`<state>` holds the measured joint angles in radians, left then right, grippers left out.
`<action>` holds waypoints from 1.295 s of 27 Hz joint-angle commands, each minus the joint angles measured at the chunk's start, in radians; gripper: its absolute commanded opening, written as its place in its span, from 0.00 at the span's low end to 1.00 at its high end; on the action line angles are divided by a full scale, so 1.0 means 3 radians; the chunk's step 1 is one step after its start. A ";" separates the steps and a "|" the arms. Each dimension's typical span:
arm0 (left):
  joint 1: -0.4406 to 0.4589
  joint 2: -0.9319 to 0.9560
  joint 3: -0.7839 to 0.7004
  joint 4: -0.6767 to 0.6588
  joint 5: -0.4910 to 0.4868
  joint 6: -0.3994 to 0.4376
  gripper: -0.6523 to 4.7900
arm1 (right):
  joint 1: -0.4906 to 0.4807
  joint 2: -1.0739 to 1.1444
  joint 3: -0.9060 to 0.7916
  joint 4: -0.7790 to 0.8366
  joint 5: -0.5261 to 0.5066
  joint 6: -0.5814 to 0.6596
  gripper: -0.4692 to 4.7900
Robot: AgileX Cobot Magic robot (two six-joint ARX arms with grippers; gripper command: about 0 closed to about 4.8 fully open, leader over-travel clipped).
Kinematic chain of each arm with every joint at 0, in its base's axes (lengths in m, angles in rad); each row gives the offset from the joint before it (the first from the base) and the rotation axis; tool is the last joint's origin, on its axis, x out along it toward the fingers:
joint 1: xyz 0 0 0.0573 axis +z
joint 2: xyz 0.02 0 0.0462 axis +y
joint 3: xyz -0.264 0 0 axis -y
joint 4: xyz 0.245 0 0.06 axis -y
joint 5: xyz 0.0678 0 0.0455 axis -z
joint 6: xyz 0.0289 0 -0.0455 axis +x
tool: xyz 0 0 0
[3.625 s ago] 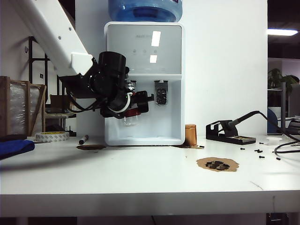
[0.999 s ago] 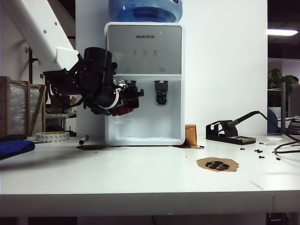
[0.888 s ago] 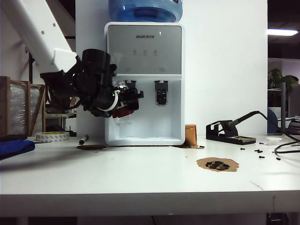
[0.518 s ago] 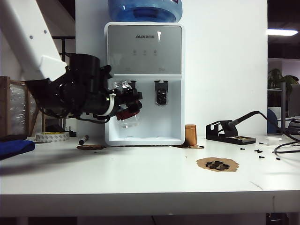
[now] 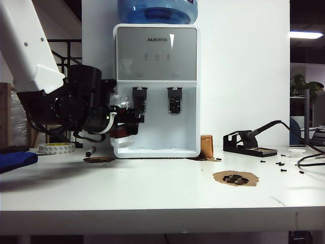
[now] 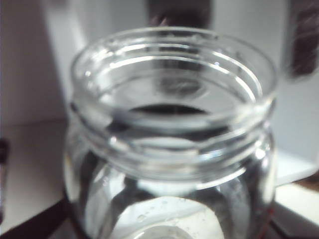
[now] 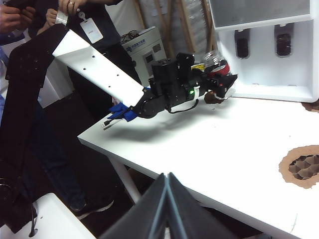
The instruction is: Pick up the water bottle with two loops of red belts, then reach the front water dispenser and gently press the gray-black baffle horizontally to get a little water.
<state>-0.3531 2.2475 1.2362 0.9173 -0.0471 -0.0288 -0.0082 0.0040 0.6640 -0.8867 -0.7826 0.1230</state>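
2 tools | left tool [image 5: 133, 119] pinching water bottle [image 6: 169, 139], near water dispenser [image 5: 157, 86] | right tool [image 7: 167, 181] pressed together, off table

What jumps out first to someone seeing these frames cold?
Probably the tall white water dispenser with grey upper panel at the back of the white table, blue jug on top. Next, the left gripper, low by the dispenser's left edge, holding the small clear wide-mouthed bottle with red bands, which fills the left wrist view with some water in the bottom. The right gripper sits shut, well back from the table.
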 commanded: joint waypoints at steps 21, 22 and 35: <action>-0.0017 0.0278 -0.0540 0.0762 -0.0047 -0.0118 0.11 | 0.0000 -0.0001 0.0005 0.0033 -0.0009 -0.0014 0.09; -0.0017 0.0299 -0.0571 0.0842 -0.0045 -0.0120 0.11 | 0.0000 -0.0001 0.0005 0.0033 -0.0009 -0.0014 0.09; 0.0023 0.0264 -0.0739 0.1405 0.0144 -0.0130 0.11 | 0.0000 -0.0001 0.0005 0.0033 -0.0009 -0.0014 0.09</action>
<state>-0.3477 2.3405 1.0115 1.3205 -0.0189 -0.0639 -0.0082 0.0040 0.6640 -0.8867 -0.7826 0.1230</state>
